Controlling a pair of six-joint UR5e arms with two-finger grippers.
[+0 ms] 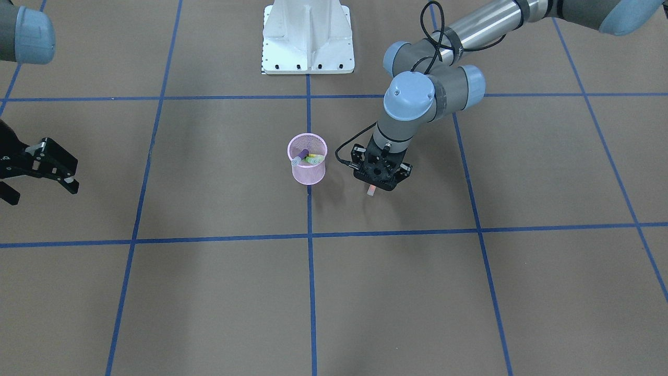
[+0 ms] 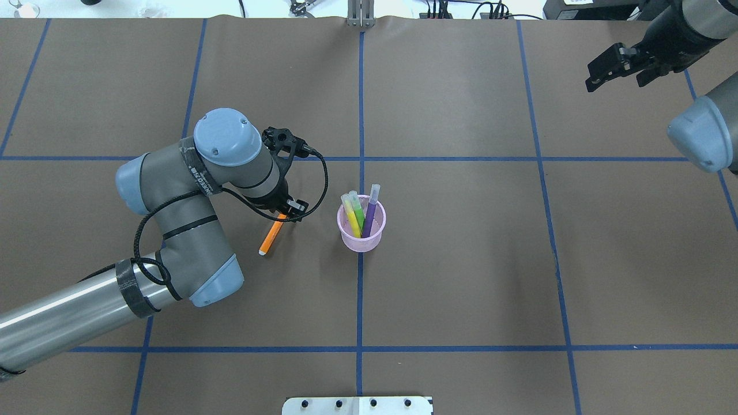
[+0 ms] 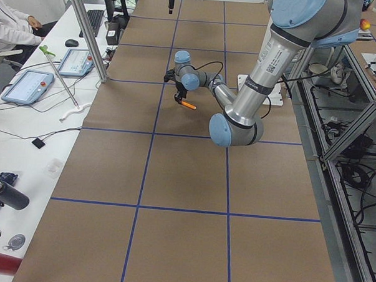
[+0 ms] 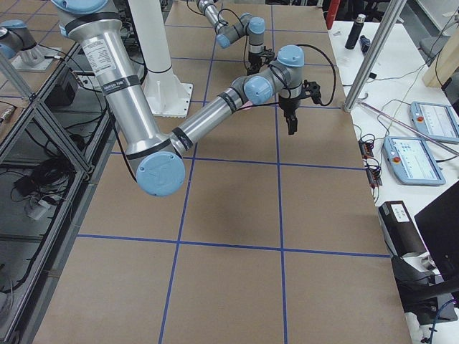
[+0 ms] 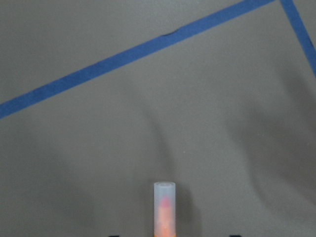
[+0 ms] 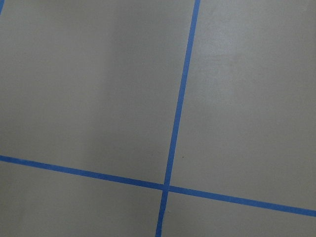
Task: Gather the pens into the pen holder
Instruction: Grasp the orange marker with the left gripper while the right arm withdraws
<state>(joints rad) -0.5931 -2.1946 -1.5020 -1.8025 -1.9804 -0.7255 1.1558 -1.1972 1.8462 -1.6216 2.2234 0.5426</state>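
No text, number or brand legible anywhere. Small dark print along the grey wrist link of the left arm [image 2: 198,172], to the left of the pen holder [image 2: 362,239] in the overhead view: too small to make out. Similar printed strip on that arm's silver tube, seen from the table's left end, nearer the camera than the pen holder: blurred, unreadable.
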